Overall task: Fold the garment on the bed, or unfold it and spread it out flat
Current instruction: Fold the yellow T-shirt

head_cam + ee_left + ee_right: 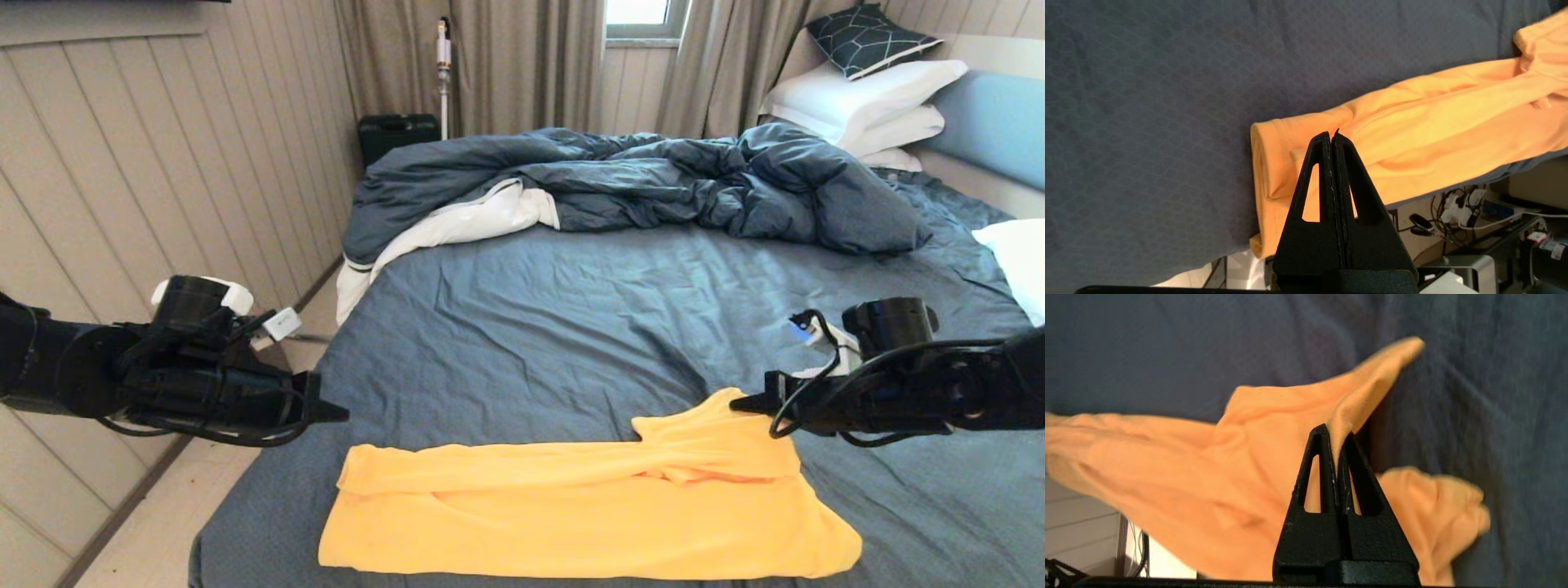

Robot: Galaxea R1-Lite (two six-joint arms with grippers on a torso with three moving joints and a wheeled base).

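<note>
The yellow garment (588, 514) lies folded lengthwise into a long band near the front edge of the bed (571, 327); its print and label are hidden. My right gripper (739, 403) is shut on a fold of the garment (1274, 465) at its right end and holds that part lifted off the sheet; in the right wrist view, cloth is pinched between the right gripper (1336, 435) tips. My left gripper (341, 416) hovers just above the garment's left end, shut and holding nothing. In the left wrist view the left gripper (1332, 134) hangs over the garment (1412, 134).
A rumpled dark blue duvet (637, 184) with white lining lies across the far half of the bed. White pillows (865, 98) and a blue headboard (992, 122) are at the far right. A panelled wall (163, 163) and floor border the bed's left edge.
</note>
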